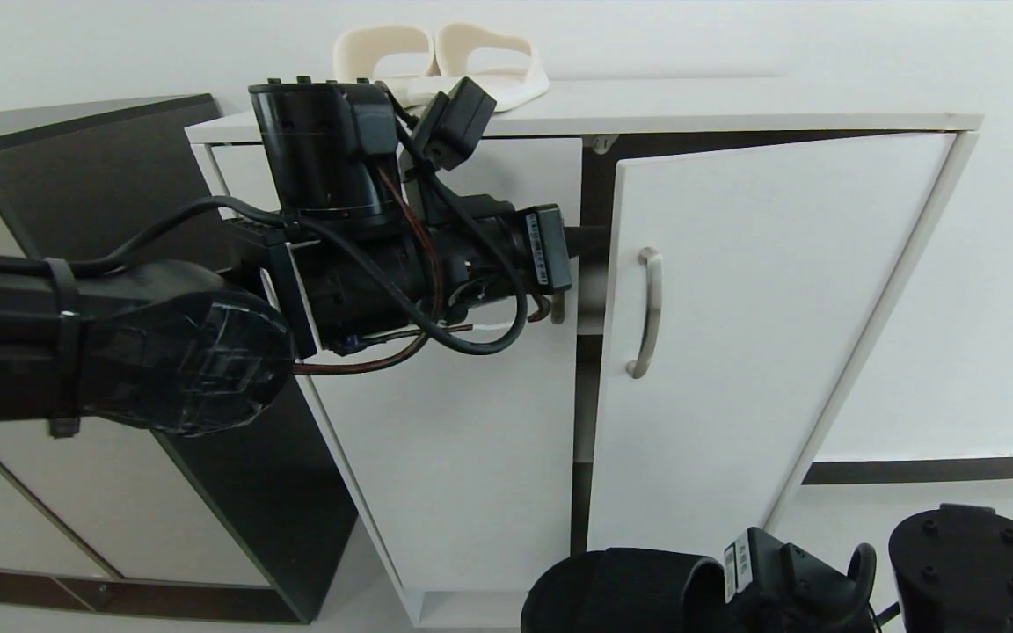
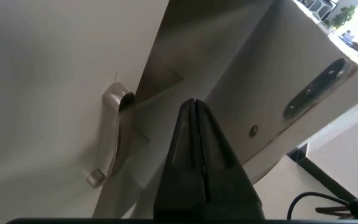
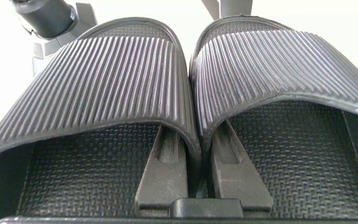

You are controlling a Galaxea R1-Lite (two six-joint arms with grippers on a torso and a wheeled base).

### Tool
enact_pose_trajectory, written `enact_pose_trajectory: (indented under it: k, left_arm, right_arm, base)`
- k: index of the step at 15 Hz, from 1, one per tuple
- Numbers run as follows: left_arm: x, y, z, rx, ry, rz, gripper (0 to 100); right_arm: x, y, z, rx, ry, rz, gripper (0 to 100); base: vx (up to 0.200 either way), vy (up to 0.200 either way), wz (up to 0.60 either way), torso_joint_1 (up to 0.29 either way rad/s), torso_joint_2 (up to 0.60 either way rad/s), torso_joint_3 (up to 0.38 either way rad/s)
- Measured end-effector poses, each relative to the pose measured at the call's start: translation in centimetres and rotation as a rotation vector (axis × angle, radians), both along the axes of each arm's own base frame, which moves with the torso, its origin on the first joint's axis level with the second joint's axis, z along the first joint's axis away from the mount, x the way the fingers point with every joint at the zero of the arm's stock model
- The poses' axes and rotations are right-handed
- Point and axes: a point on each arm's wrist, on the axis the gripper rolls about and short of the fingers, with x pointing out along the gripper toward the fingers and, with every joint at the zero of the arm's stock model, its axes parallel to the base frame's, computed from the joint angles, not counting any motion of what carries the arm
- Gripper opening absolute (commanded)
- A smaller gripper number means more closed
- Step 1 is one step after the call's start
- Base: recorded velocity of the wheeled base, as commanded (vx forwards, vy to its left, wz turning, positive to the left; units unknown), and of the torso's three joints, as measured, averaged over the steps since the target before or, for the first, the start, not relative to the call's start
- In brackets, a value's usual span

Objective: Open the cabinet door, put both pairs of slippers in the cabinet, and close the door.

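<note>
Holds left jaws pressed together at the gap by the ajar door — pinches black slippers in right jaws.

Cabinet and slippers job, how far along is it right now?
Done: the right door stands ajar. In hand: the left gripper, shut, sits in the gap between the doors; the right gripper clamps the black slippers. Left: opening wider, stowing those and the cream slippers lying on the cabinet top, then closing the door.
</note>
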Motion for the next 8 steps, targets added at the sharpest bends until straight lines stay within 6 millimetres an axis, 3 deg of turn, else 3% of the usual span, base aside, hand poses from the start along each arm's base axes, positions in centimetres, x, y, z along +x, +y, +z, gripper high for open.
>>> enact_pose_trajectory:
  k: [2,5,8]
  left_arm:
    - [0.2,-0.2,-0.1,0.001,0.001,-0.002,0]
    - [-0.2,-0.8,-0.1,0.000,-0.001,-0.020,0]
    - [-1.8,-2.2,-0.2,0.008,-0.003,-0.075,0]
  right_arm:
    - [0.1,0.1,-0.1,-0.005,0.004,0.000,0]
    - [-0.2,0.4,-0.4,-0.022,0.033,0.011,0]
    - [-0.6,0.7,-0.3,-0.023,0.041,0.028,0]
  base:
    - [0.000,0.000,0.00,0.000,0.00,0.000]
    - [-0.200,0.000,0.00,0.004,0.01,0.001]
    - [-0.200,0.000,0.00,0.002,0.00,0.005]
